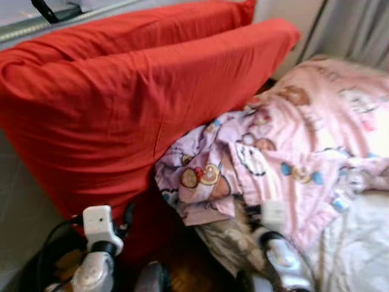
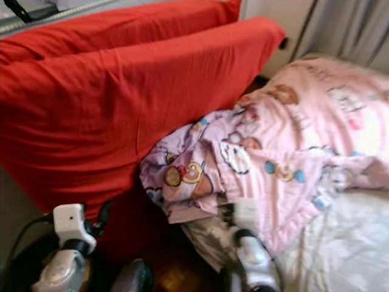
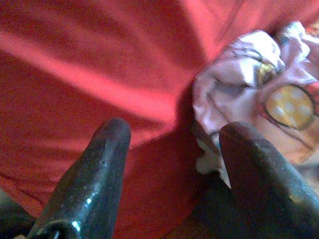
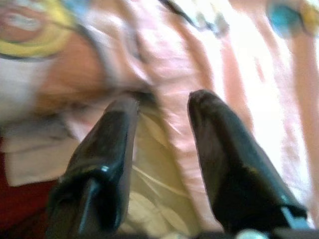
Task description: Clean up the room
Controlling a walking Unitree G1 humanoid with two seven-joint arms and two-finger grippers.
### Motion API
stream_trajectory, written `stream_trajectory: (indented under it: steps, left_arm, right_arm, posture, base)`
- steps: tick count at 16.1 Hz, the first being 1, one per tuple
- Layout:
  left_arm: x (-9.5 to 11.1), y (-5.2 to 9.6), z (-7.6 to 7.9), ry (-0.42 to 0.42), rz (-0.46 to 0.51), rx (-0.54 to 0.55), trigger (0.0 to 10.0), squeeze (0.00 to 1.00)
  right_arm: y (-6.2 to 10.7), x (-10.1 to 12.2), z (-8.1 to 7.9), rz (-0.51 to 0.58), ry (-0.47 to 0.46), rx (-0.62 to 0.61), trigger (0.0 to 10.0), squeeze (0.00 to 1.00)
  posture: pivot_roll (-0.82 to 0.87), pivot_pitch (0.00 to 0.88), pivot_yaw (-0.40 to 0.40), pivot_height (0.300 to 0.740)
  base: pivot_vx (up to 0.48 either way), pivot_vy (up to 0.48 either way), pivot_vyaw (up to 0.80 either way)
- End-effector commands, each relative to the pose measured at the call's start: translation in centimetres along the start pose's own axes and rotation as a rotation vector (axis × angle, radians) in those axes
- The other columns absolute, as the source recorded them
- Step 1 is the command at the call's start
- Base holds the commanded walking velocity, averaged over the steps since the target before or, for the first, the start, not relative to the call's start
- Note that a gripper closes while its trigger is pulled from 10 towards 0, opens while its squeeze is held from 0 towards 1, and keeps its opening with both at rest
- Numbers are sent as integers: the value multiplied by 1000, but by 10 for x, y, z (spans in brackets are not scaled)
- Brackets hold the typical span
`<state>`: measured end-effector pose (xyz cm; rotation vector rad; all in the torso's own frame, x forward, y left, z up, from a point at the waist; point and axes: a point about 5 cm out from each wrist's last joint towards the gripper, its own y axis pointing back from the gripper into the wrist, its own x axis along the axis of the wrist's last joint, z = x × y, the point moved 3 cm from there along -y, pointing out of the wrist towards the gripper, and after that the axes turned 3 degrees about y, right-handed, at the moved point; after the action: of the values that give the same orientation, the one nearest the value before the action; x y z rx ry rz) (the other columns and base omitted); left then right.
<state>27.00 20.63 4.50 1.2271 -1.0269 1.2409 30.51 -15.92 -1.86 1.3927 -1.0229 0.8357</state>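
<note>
While both grippers hang open, the right gripper (image 4: 162,107) nears the pink blanket (image 1: 316,128) beside the red pillow (image 1: 134,91). It should pinch a thick fold.

Red pillows (image 1: 140,91) crowd the pink blanket (image 1: 292,146) (touching), blocking passage between.

Plain red pillows (image 1: 140,91), pink cartoon-print blanket (image 1: 304,140), white sheet (image 1: 358,243), grey curtain (image 1: 358,27)
</note>
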Motion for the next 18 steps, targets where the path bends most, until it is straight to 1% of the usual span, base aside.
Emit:
stream_trajectory:
  steps: [1, 3, 4, 5, 8, 9, 11, 12, 13, 14, 18]
  left_arm:
    - [-10, 5, -3, 6, -35, -1, 10000, 0]
    - [-11, 6, -3, 3, -38, -3, 10000, 0]
    - [-11, 7, -3, 1, -40, -4, 10000, 0]
    - [-12, 8, -4, -3, -45, -7, 10000, 0]
    - [-13, 13, -5, -20, -57, -20, 10000, 0]
    - [-13, 14, -5, -22, -58, -20, 10000, 0]
    - [-15, 22, -9, -43, -77, -28, 10000, 0]
    - [-14, 25, -11, -46, -79, -28, 10000, 0]
    - [-14, 27, -12, -51, -83, -28, 10000, 0]
    - [-14, 29, -13, -58, -89, -30, 10000, 0]
    - [-15, 34, -17, -65, -110, -29, 10000, 0]
  right_arm:
    - [3, -14, 12, -72, -90, -78, 10000, 0]
    - [3, -18, 20, -110, -175, -136, 10000, 0]
    - [3, -21, 24, -133, -207, -167, 10000, 961]
    - [5, -31, 34, -198, -296, -238, 10000, 1000]
    - [9, -38, 41, -240, -296, -281, 10000, 1000]
    - [9, -38, 42, -242, -301, -287, 10000, 1000]
    - [8, -35, 44, -220, -340, -308, 10000, 1000]
    - [7, -35, 42, -218, -355, -302, 10000, 792]
    - [7, -35, 40, -226, -349, -284, 10000, 78]
    - [7, -35, 40, -225, -354, -286, 10000, 0]
    - [8, -35, 46, -223, -370, -311, 10000, 0]
  posture:
    - [39, 117, -6, 619]
    - [46, 126, -4, 619]
    - [54, 136, 0, 619]
    - [65, 149, 4, 619]
    - [88, 184, 21, 619]
    - [90, 187, 23, 619]
    - [94, 217, 38, 619]
    - [97, 223, 41, 619]
    - [101, 230, 45, 619]
    - [106, 239, 49, 619]
    - [108, 254, 51, 619]
  base:
    - [0, 0, 0]
    - [0, 0, 0]
    - [0, 0, 0]
    - [0, 0, 0]
    - [0, 0, 0]
    - [0, 0, 0]
    - [0, 0, 0]
    - [0, 0, 0]
    - [0, 0, 0]
    - [0, 0, 0]
    - [0, 0, 0]
